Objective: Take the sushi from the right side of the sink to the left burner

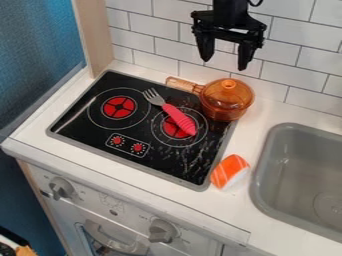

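Evidently, the hand is released: its two fingers are spread well apart and point downward at the top of the frame, right of centre, in front of the white tiled wall. The black arm enters from the top edge above it.

The sushi, orange with pale stripes over a white base, lies on the white desk right of and below the centre of the frame. It sits in the strip between the black stovetop and the grey sink, near the sink's left edge and just beside the stovetop's lower right corner, outside the sink itself.

On the stovetop, the left burner shows red in the left half of the frame. The right burner is partly covered by the pink handle of a fork, whose grey tines point to the upper left, between the two burners. Two small red dials are marked below them.

An amber see-through pot with its lid on stands at the stovetop's upper right corner, its handle pointing left. Two large grey knobs, one at the lower left and one at the lower centre, stick out of the white front panel.
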`<state>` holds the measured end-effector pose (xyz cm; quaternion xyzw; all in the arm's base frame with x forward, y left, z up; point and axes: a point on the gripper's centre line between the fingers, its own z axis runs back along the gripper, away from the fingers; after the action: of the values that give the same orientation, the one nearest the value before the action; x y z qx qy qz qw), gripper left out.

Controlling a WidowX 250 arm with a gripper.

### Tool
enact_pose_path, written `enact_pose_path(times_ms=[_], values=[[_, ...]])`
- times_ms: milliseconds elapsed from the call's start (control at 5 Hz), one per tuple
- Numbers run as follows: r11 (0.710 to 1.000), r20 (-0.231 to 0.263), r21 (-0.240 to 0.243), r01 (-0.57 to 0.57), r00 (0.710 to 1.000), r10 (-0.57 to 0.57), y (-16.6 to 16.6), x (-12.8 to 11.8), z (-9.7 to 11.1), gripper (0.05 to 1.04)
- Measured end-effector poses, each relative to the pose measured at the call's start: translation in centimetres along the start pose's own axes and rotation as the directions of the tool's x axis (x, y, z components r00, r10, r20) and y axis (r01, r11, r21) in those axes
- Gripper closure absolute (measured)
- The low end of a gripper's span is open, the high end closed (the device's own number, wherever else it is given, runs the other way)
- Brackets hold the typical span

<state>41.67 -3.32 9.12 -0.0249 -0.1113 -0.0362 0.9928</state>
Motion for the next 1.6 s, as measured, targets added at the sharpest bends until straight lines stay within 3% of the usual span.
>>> enact_pose_path(times_ms=[200,400,600,800,1000,1200,1600], values=[[1.0,-0.06,0.0,-0.009,0.998,0.009,0.1,-1.2,-2.1,0.084],[1.0,-0.071,0.022,-0.016,0.997,0.018,0.2,-3.2,-2.0,0.084],[0.999,-0.04,0.028,0.034,0.999,-0.032,-1.0,-4.2,-1.1,0.084],[0.997,-0.05,-0.016,0.079,0.996,-0.08,-2.7,-6.3,-1.1,0.084],[0.974,-0.084,-0.07,0.215,0.972,-0.221,-6.3,-8.3,-1.9,0.084],[0.937,-0.134,-0.113,0.331,0.929,-0.345,-8.6,-10.2,-3.8,0.084],[0.937,-0.222,-0.051,0.347,0.91,-0.349,-7.9,-11.3,-7.6,0.083]])
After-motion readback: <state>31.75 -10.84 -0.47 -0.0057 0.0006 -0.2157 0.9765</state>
